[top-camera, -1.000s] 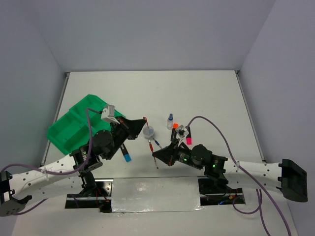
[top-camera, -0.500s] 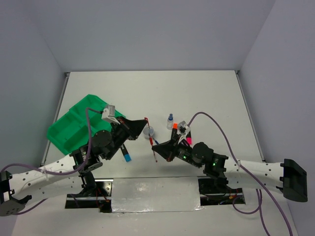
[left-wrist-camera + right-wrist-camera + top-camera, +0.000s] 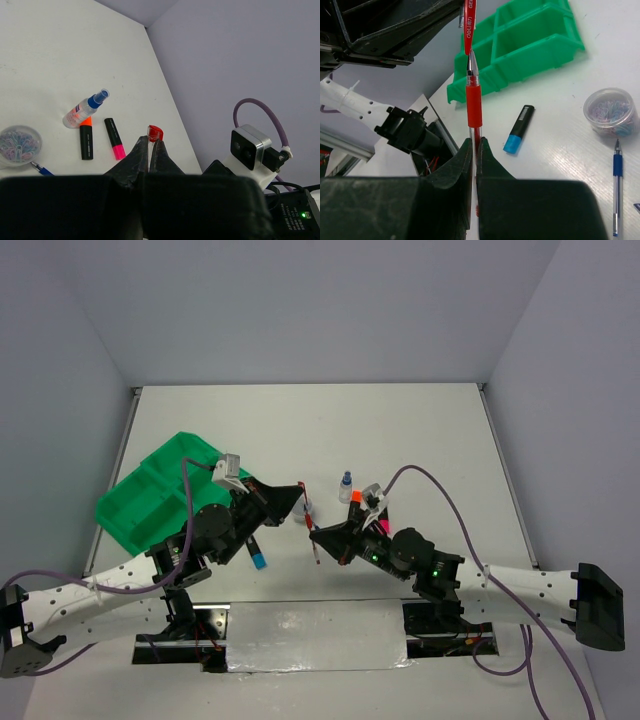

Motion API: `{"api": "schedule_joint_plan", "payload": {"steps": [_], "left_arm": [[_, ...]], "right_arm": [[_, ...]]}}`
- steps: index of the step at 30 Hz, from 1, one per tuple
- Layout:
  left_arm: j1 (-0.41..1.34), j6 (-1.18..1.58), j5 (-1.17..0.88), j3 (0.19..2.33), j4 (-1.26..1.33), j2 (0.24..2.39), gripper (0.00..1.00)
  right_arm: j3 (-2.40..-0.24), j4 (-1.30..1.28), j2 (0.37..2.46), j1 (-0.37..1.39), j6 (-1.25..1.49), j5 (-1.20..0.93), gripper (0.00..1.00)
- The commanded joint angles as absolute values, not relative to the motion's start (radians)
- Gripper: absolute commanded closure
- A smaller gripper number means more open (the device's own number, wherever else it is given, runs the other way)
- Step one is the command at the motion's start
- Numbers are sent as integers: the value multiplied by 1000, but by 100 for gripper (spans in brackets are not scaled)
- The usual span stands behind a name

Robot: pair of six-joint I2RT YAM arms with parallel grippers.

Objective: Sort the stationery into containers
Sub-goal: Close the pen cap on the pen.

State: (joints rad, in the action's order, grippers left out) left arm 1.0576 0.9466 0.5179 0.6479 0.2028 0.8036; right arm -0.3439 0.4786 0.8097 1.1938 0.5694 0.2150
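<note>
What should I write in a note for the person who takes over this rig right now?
Left gripper: shut on the red pen's cap, which is off the pen.
Right gripper: shut on the same pen's barrel; the pen is in the air below the cap.
Lying on the table: blue-ended highlighter, tub of paper clips, blue pen, blue-capped bottle, orange-ended highlighter, pink-ended highlighter.
Done: no item is visible in the green tray.
Left: the red pen and all six loose items to sort.
</note>
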Motion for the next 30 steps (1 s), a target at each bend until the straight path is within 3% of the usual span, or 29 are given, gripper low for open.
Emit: {"api": "schedule_joint_plan", "payload": {"steps": [1,30], "left_arm": [[1065,954,514,649,255,799,100],[1066,966,469,615,304,824,100]], "right_arm": [[-393,505,810,1201,545,250,100],[-448,462,810,1166,568,290,100]]}}
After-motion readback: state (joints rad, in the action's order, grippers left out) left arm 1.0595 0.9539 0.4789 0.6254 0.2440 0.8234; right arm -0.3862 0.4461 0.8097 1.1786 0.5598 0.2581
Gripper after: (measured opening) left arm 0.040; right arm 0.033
